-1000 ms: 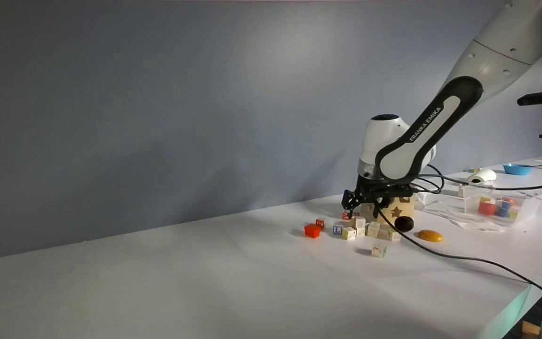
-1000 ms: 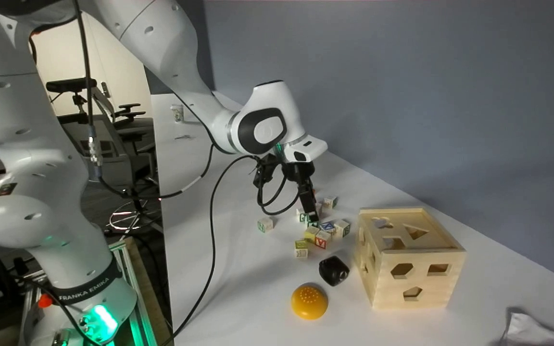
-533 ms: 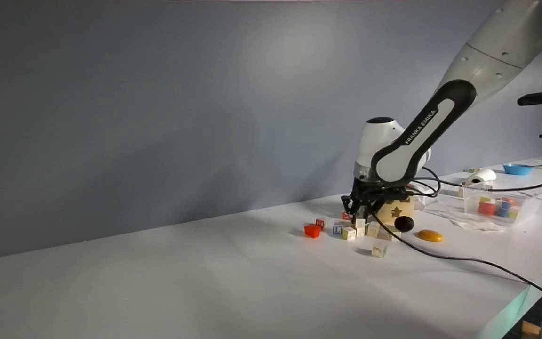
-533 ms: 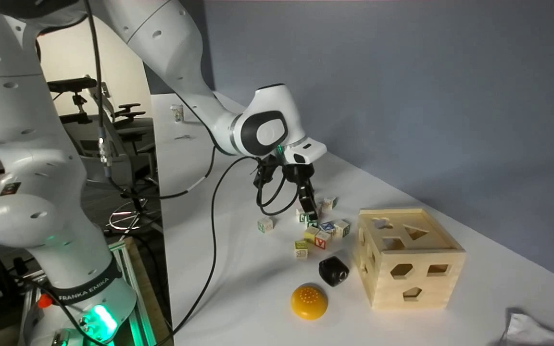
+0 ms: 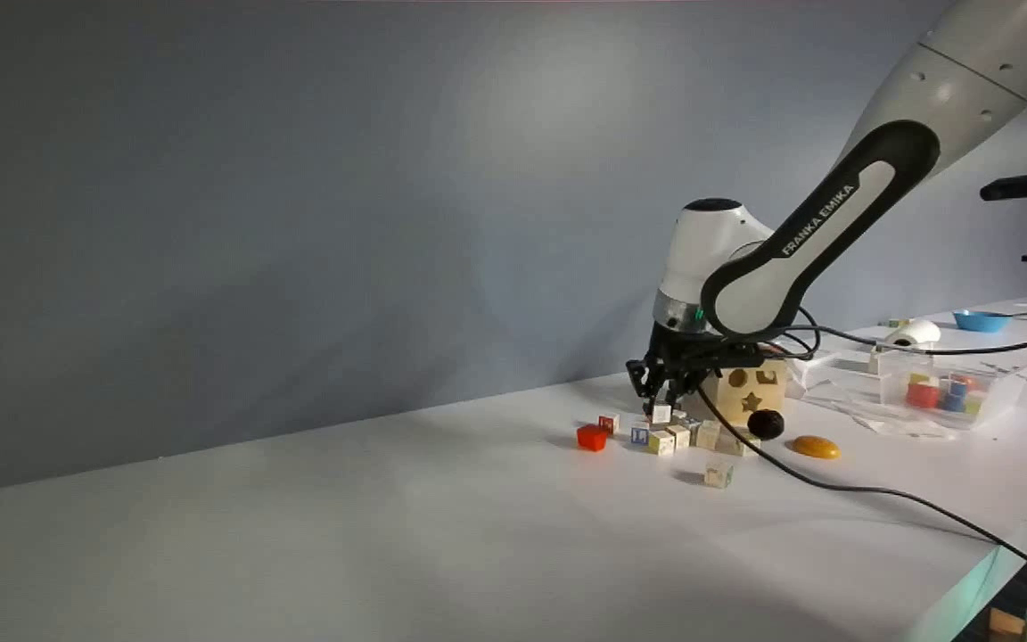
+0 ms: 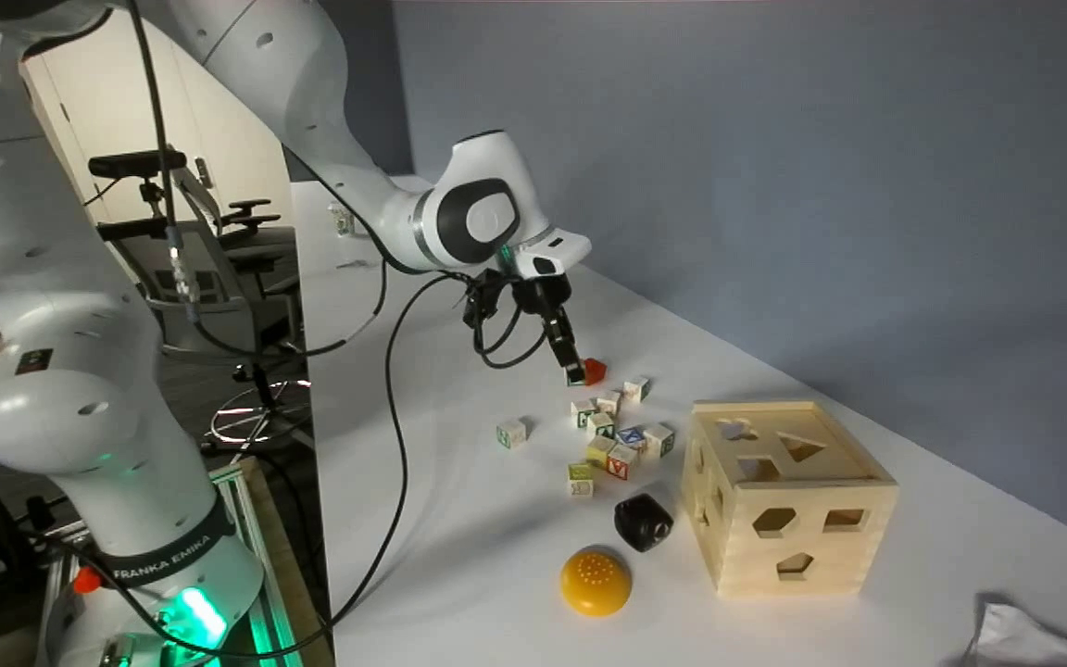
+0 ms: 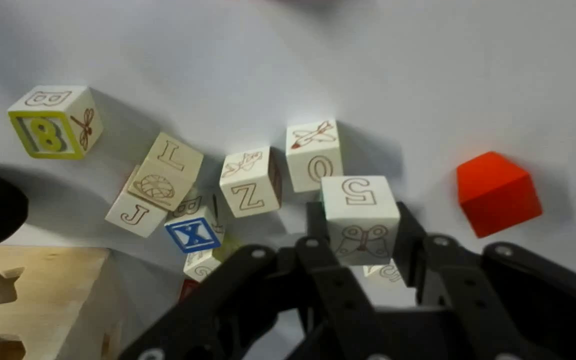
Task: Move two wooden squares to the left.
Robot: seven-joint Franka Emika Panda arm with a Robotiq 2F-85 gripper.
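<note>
My gripper (image 7: 363, 225) is shut on a pale wooden square (image 7: 360, 197) with a 5 and a butterfly on its faces. The held square hangs above the table among the other blocks. In an exterior view it shows as a small pale cube (image 5: 661, 413) under the fingertips. Below it in the wrist view lie more wooden squares, among them a Z block (image 7: 250, 187) and an O block (image 7: 314, 155). A lone wooden square (image 6: 511, 433) lies apart from the group. Part of another block shows beneath the held one, mostly hidden by the gripper.
A red block (image 7: 499, 195) lies right of the gripper in the wrist view. The wooden shape box (image 6: 793, 537), a black piece (image 6: 642, 522) and an orange piece (image 6: 596, 582) stand near the blocks. A wall (image 6: 774, 232) rises behind; a cable (image 6: 408, 445) hangs from the arm.
The jaws have closed on one wooden square and lifted it off the block group. In both exterior views the gripper has moved left and up with it.
</note>
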